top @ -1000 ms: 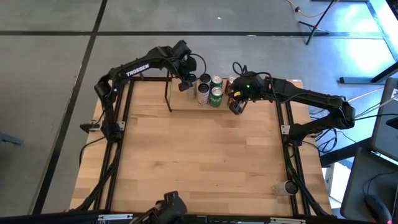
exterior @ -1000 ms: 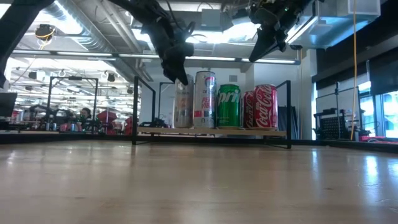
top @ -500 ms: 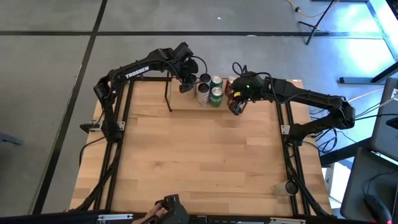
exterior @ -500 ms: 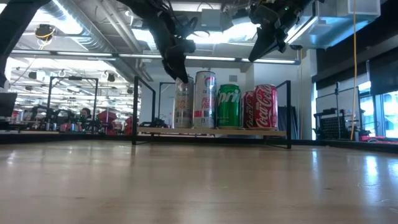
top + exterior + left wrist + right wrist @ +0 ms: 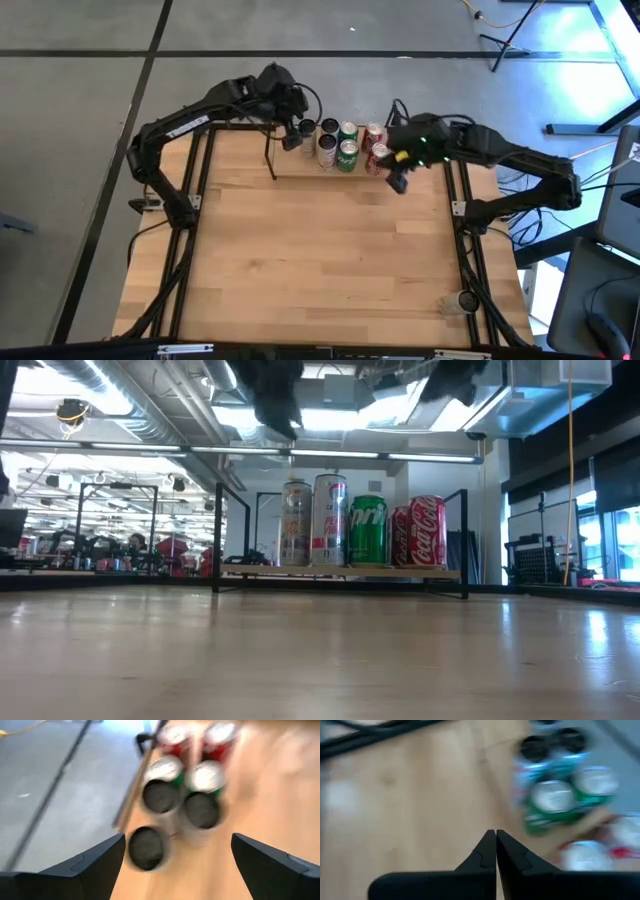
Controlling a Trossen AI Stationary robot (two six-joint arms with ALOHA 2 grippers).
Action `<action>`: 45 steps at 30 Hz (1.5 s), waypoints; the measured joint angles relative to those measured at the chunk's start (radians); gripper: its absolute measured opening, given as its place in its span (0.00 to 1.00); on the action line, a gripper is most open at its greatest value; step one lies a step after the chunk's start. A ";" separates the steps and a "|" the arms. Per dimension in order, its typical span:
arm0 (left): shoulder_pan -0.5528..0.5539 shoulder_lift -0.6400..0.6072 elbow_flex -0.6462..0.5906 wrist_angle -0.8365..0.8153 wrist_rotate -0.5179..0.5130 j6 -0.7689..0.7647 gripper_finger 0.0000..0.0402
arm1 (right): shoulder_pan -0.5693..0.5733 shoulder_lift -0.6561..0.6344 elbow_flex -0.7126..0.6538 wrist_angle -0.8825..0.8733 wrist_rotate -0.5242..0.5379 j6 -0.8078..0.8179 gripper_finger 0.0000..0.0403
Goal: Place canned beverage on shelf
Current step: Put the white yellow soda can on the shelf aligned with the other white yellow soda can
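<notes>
Below me the bench (image 5: 320, 260) is pale wood planking, set on a grey floor (image 5: 80, 120) crossed by dark lines. Level across it I see an open workshop with ceiling ducts (image 5: 150, 410), long strip lights (image 5: 330, 455) and cluttered desks (image 5: 110, 555) far back. Tall windows (image 5: 610, 540) glow blue beside a yellow cord (image 5: 572, 460).

Setting: an industrial-style robotics lab.
Ceiling: exposed ducts (image 5: 150, 420) and strip lights (image 5: 340, 456) ran overhead.
Floor: grey concrete (image 5: 90, 120) surrounded the workbench (image 5: 320, 260).
Background, 9 o'clock: cluttered benches and equipment (image 5: 110, 550) stood behind.
Background, 3 o'clock: large windows (image 5: 610, 550) showed.
</notes>
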 joint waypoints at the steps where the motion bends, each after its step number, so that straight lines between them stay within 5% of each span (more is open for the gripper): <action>1: -0.012 -0.013 0.000 -0.001 0.025 -0.030 0.87 | 0.022 -0.015 0.001 -0.013 -0.031 0.016 0.01; 10: -0.227 -0.044 0.000 0.020 0.072 -0.146 0.87 | 0.362 -0.064 0.002 -0.160 0.014 0.208 0.01; 20: -0.546 -0.045 0.000 0.027 -0.105 -0.420 0.87 | 0.786 -0.012 0.151 -0.456 0.165 0.500 0.00; 29: -0.774 -0.045 0.000 0.027 -0.294 -0.654 0.87 | 1.025 0.019 0.151 -0.556 0.092 0.842 0.04; 34: -0.850 -0.045 0.000 0.027 -0.382 -0.717 0.87 | 1.130 0.022 0.130 -0.577 0.065 1.010 0.21; 45: -0.920 -0.045 0.000 0.027 -0.486 -0.795 0.87 | 1.371 0.022 -0.018 -0.545 -0.028 1.277 0.87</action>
